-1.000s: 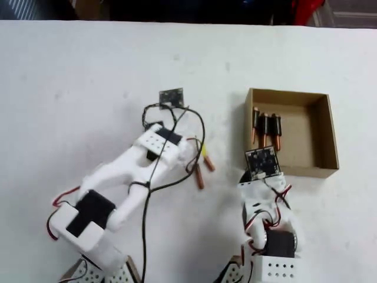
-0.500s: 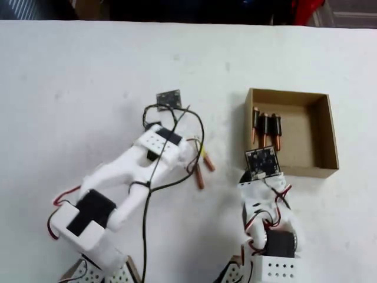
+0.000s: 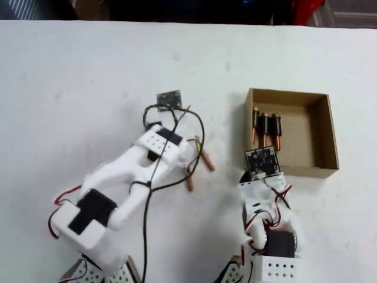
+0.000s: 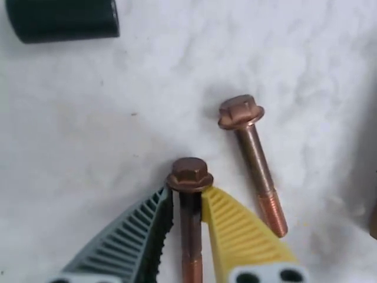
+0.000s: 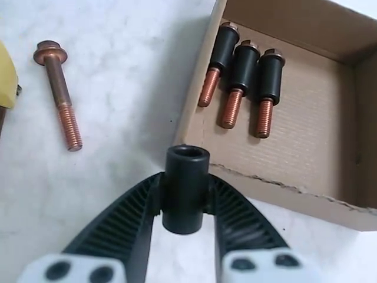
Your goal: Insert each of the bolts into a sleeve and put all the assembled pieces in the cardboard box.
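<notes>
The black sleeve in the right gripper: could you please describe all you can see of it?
The black sleeve is a short matt tube, rubber or plastic by its look, its round bore open and empty. The right gripper clamps its two sides between ribbed black fingers. It sits just outside the cardboard box's near wall, over the white table.

A flat white tabletop (image 3: 88,59), faintly mottled, spans the high view. Beyond its far edge runs a dark strip of room (image 3: 177,9). A bright red object (image 3: 306,10) sits near one corner and a pale striped panel (image 3: 17,9) at the other.
</notes>
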{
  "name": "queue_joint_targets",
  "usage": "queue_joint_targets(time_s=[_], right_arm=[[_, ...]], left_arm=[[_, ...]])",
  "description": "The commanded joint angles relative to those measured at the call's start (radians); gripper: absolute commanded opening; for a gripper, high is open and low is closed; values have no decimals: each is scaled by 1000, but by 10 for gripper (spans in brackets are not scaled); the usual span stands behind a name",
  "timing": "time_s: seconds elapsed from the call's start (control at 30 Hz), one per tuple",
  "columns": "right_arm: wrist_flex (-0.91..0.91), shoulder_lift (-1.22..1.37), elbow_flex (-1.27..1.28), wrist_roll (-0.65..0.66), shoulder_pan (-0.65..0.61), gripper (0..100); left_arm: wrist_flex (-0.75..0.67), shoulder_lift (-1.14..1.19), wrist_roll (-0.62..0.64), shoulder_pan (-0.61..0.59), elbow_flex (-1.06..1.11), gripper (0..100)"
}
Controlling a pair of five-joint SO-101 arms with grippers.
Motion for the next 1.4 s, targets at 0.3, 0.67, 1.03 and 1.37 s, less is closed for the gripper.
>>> queue_joint_targets(time_s=[0.3, 0.67, 1.03, 1.37], right_arm=[[-25, -13, -11, 2, 13, 45], [-24, -13, -11, 2, 13, 45], [-24, -13, -11, 2, 13, 45], [-22, -13, -9, 2, 5, 45]], left_arm=[[186, 157, 12, -13, -219, 102], [207, 173, 8, -13, -236, 98], [457, 174, -302, -13, -382, 22], [460, 180, -422, -114, -376, 23]])
